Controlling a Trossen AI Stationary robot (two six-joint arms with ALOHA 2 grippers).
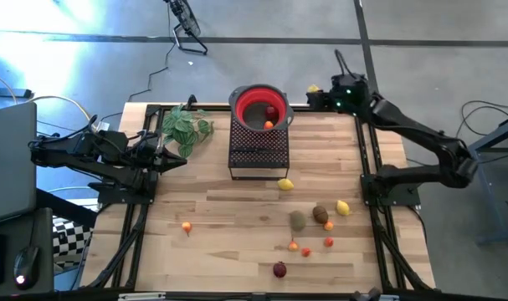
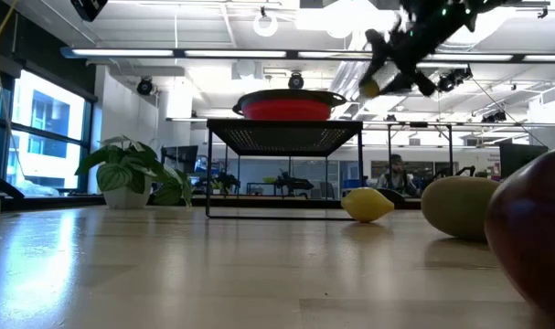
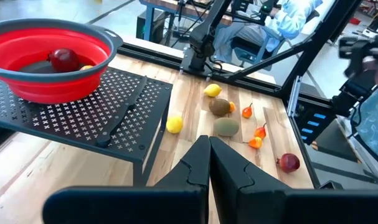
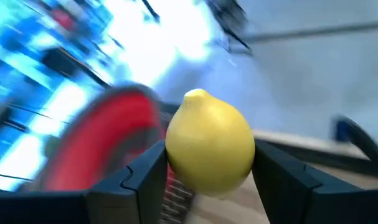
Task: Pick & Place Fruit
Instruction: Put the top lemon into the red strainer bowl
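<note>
I count ten pieces of fruit loose on the table [image 1: 237, 251]: two lemons, one just below the rack [image 1: 285, 185] and one at the right [image 1: 343, 207]; a green oval [image 1: 298, 220] touching or just beside a brown oval [image 1: 320, 214]; a dark red ball [image 1: 279, 269] near the bottom edge; and five small orange-red pieces, four clustered at lower centre [image 1: 306, 246] and one alone at lower left [image 1: 187, 227].

The red bowl [image 1: 259, 107] sits on a black mesh rack [image 1: 258, 150] at upper centre. I see at least two pieces in it: an orange one [image 1: 269, 125] in the high view and a dark red ball [image 3: 64, 59] in the left wrist view. A leafy plant [image 1: 187, 127] lies to the left of the rack.

My right gripper [image 4: 204, 168] is pinching a third lemon [image 4: 208, 149] between its fingers. In the high view it hangs at upper right [image 1: 316, 90], just right of the bowl's rim and at the table's far edge.

My left gripper [image 3: 208, 158] has its fingers pressed together, holding nothing, at centre left of the table beside the plant.

Bare wood lies across the lower left of the frame, broken only by the lone orange piece.
</note>
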